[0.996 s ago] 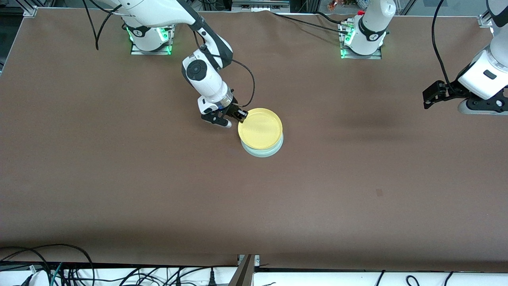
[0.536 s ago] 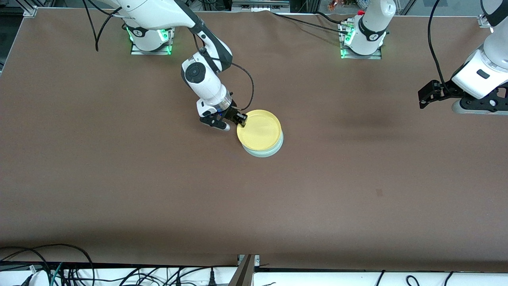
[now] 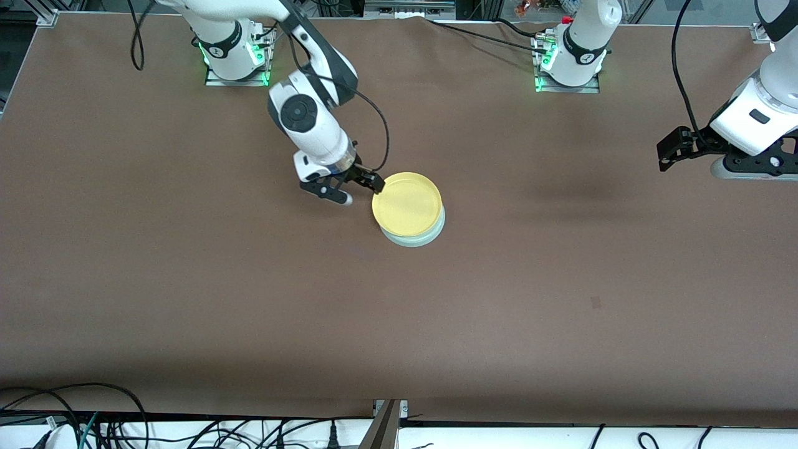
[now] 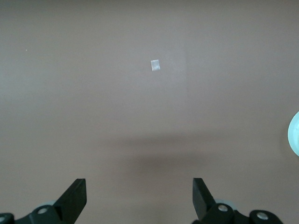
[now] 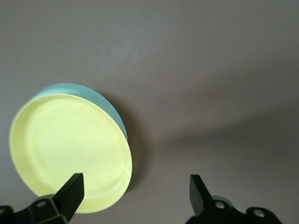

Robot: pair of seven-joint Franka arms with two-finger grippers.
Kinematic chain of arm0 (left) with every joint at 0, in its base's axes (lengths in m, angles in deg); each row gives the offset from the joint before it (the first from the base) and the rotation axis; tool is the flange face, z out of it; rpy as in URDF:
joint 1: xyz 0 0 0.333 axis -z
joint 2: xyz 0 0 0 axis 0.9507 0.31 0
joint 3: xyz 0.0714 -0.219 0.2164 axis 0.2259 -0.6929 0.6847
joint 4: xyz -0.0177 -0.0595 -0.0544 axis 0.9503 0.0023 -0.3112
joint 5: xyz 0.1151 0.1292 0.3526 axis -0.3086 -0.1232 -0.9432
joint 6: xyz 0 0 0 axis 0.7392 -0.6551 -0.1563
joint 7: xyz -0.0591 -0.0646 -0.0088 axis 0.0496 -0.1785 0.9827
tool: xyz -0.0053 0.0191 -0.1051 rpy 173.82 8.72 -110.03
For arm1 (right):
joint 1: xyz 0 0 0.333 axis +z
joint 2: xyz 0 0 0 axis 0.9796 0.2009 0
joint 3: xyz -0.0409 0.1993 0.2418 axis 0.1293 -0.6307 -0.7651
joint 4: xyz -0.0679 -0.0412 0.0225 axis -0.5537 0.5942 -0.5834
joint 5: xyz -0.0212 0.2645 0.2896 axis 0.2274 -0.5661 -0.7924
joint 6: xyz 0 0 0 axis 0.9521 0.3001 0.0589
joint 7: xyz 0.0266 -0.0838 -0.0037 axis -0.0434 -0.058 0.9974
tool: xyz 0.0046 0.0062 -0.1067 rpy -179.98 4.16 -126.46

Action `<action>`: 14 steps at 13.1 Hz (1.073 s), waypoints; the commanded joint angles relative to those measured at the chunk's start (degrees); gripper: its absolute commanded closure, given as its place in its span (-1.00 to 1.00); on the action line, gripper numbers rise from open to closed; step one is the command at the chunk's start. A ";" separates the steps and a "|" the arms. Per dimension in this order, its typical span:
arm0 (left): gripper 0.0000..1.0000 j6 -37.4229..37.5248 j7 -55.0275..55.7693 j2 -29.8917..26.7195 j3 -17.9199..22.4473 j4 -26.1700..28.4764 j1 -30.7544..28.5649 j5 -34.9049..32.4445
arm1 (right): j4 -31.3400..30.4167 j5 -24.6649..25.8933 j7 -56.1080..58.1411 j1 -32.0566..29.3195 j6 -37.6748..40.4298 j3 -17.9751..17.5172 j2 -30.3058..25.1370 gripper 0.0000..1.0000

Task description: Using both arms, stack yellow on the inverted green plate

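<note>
Yellow (image 3: 408,204) on the green plate (image 3: 414,237), brown table (image 3: 187,280), cables (image 3: 93,424)

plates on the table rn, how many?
2, stacked mid-table. The yellow plate sits on top of the green plate, which shows only as a rim crescent under it. The stack could hide something beneath it.

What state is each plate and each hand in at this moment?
yellow plate: right way up, stacked on the green plate, not held.
green plate: on the table under the yellow plate, only its edge showing.
right hand: open, beside the yellow plate's rim, holding nothing.
left hand: open, holding nothing, waiting over the left arm's end of the table.
</note>
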 commanded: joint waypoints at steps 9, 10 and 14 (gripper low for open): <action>-1.00 0.40 2.68 0.72 -0.95 -1.81 0.16 -1.56 | 16.83 6.18 11.69 0.44 37.69 18.92 -17.73 -1.00; -1.00 0.40 2.69 0.89 -1.04 -1.99 0.25 -1.55 | 17.62 6.10 13.53 0.44 39.81 20.24 -18.96 -1.00; -1.00 0.49 2.69 0.72 -1.04 -1.90 0.16 -1.38 | 17.72 6.01 14.61 0.44 41.06 22.36 -20.82 -1.00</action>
